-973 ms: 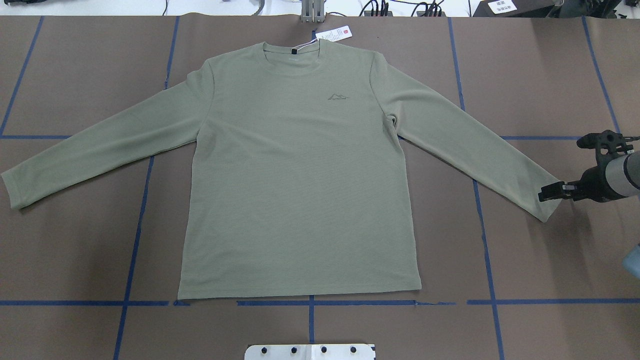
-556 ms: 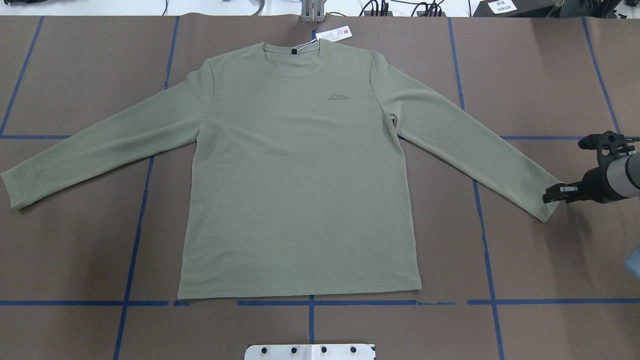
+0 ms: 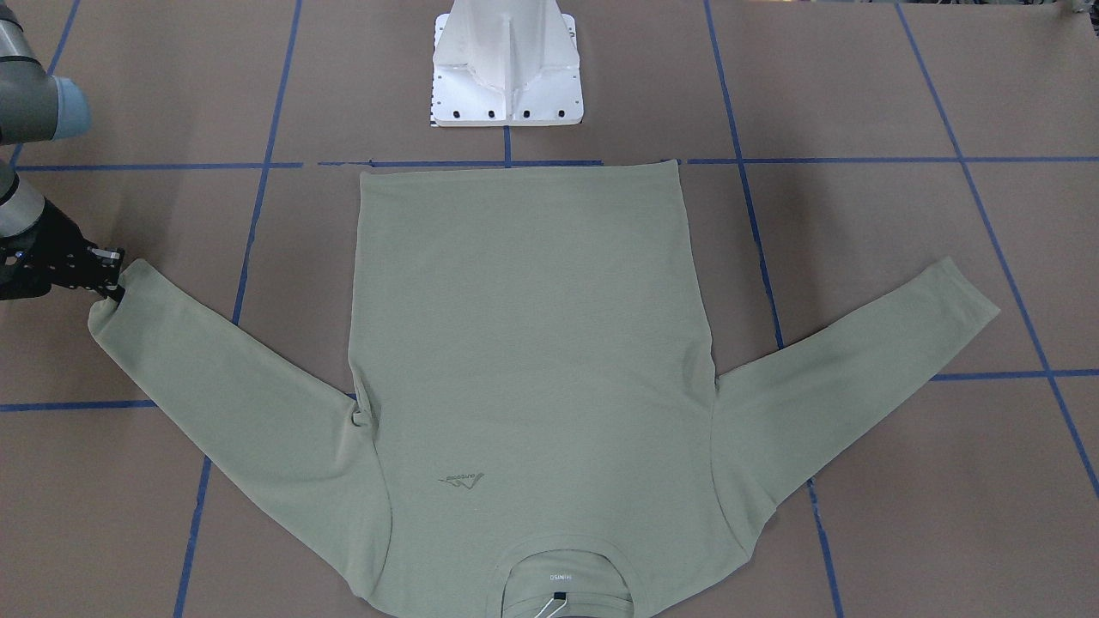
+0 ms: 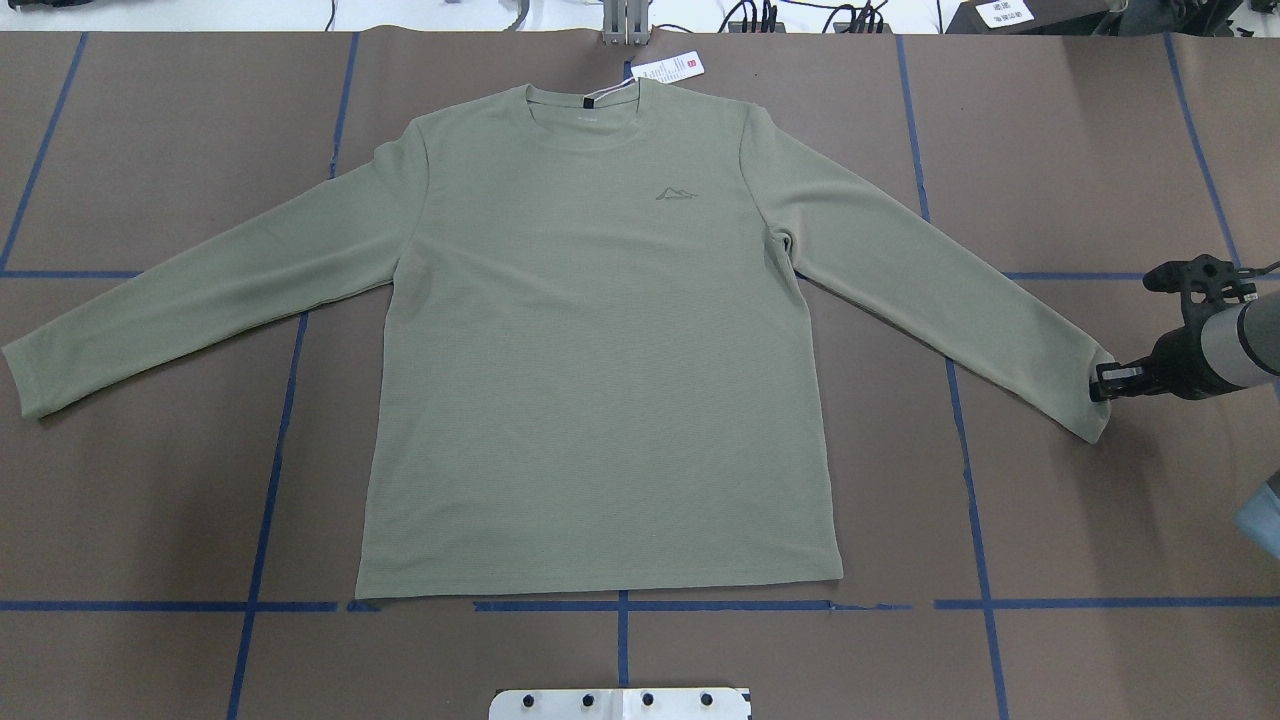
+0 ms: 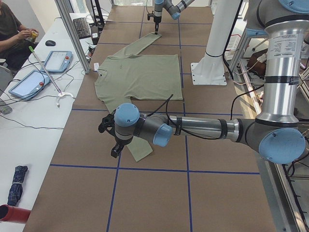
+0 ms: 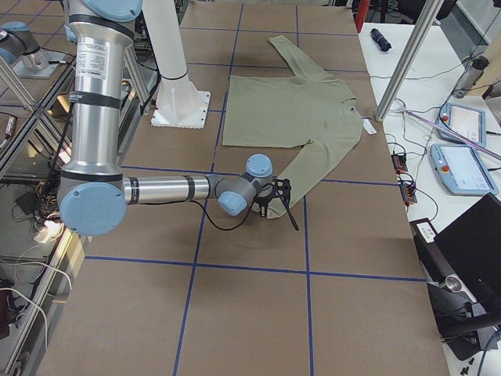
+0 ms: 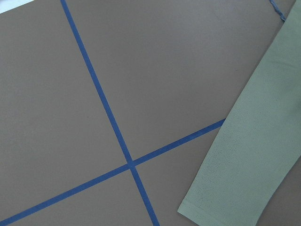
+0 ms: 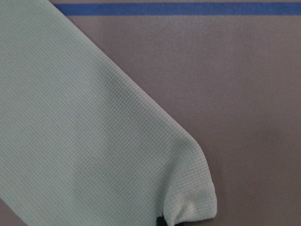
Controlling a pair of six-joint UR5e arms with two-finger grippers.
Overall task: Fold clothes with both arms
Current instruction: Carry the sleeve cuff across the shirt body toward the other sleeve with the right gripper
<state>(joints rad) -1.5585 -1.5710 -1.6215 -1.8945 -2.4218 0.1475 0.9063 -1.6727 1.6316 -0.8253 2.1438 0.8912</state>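
Observation:
The sage-green long-sleeved shirt (image 4: 600, 350) lies flat and face up on the brown table, sleeves spread, collar at the far edge with its white hang tag (image 4: 668, 68). It also shows in the front view (image 3: 532, 343). My right gripper (image 4: 1100, 385) is low at the right sleeve's cuff, shut on the cuff's edge; it shows in the front view (image 3: 113, 276) too. The right wrist view shows the bunched cuff corner (image 8: 188, 188). My left gripper (image 5: 115, 147) hovers over the left sleeve's cuff (image 7: 235, 188); it is open.
The white pedestal base (image 3: 506, 69) stands at the near edge, close to the shirt's hem. Blue tape lines (image 4: 620, 605) cross the table. A side table with tablets (image 5: 55, 60) and a seated person (image 5: 12, 34) lie beyond the collar end.
My right gripper has closed on the cuff's edge, and the cuff's corner has drawn in a little. The rest of the shirt has not moved.

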